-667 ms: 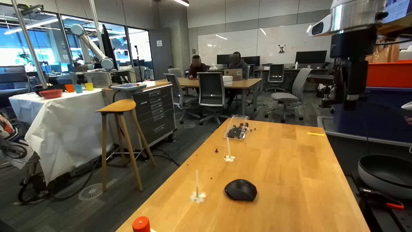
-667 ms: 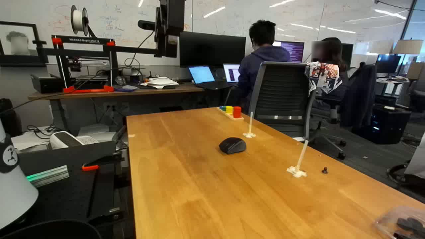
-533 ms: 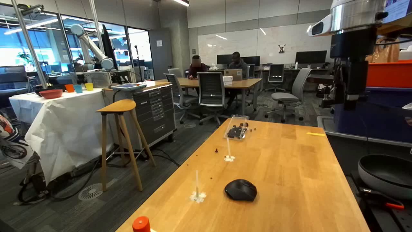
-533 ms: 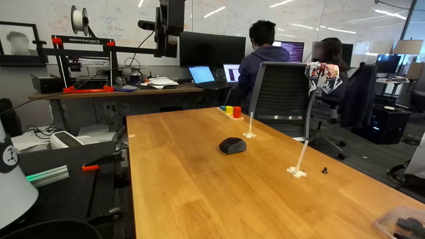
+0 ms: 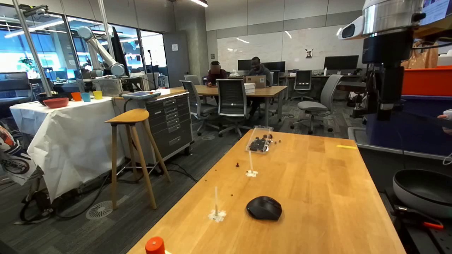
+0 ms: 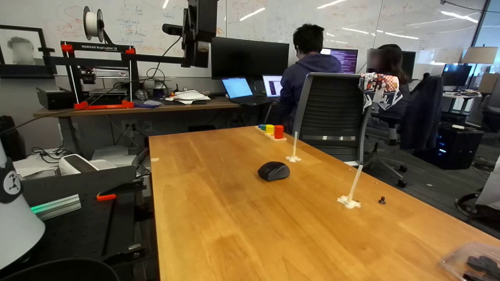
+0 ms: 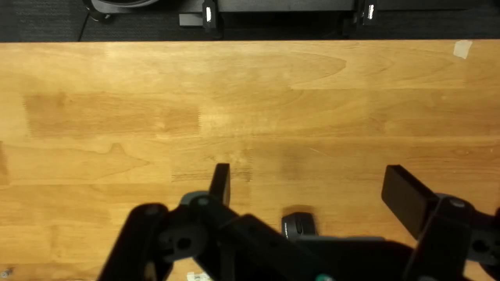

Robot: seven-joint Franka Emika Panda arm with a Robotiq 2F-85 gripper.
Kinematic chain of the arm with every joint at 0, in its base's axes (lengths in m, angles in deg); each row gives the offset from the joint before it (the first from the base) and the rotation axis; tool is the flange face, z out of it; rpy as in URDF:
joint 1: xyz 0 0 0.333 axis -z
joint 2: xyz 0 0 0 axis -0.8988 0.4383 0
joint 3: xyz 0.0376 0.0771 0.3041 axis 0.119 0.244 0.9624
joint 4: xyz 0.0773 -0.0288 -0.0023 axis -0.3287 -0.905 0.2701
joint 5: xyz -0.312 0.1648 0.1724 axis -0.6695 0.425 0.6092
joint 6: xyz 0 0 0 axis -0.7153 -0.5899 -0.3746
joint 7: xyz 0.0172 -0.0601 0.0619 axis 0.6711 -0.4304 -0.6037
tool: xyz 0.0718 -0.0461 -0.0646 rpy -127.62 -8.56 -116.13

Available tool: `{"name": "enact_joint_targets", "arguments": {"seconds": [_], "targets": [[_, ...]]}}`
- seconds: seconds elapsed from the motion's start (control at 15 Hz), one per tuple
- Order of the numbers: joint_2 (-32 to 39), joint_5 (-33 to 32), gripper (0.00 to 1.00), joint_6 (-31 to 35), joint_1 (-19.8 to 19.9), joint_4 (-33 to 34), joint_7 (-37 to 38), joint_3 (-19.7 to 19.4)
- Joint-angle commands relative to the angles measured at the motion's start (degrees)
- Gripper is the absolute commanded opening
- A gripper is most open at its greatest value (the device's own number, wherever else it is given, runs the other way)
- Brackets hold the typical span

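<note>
In the wrist view the tool (image 7: 308, 186) stands spread, its fingers (image 7: 222, 183) wide apart, with the worktop (image 7: 117, 117) showing between them. In an exterior view its fingertips (image 5: 384, 113), dark on a dark backdrop, are hard to make out. Nearest to it is the mouse (image 7: 299, 223), which lies on the worktop below, apart from the tool. The tool's body hides part of the mouse in the wrist view; both exterior views show it uncovered, near two thin rods (image 5: 216, 201) standing in pale patches (image 5: 220, 216). Part of such a patch shows at the wrist view's bottom edge, the rest cut off. The clear box (image 6: 453, 255) is cropped at the corner of an exterior view, and the dark bits (image 6: 486, 264) in it cannot be identified. A red cylinder (image 5: 155, 246) runs off the bottom edge of an exterior view, and a pan (image 5: 416, 204) off its right edge.

The printer (image 6: 103, 72) reads "WANHAO Duplicator", the last characters indistinct. Scrawl (image 6: 131, 23) in red and blue on the whiteboard (image 6: 261, 31) is mostly illegible, as are the lines on the purple monitor (image 6: 349, 62). The mouse bears tiny pale lettering, too small to read. The arm's base (image 6: 17, 226) carries a white emblem (image 6: 11, 183) on black.
</note>
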Motion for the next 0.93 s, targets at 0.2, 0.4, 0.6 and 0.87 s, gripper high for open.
{"name": "enact_joint_targets", "arguments": {"seconds": [0.2, 0.4, 0.6, 0.87], "targets": [[0.46, -1.07, 1.00, 4.93, 1.59, 0.59, 1.36, 0.31], [4.35, -2.55, 1.00, 10.38, 2.74, 2.37, 1.79, 0.37], [10.60, -2.81, 1.00, 13.55, 2.99, 5.22, 1.97, 0.47], [19.77, -1.44, 1.00, 16.42, 1.84, 9.55, 0.63, 0.30]]}}
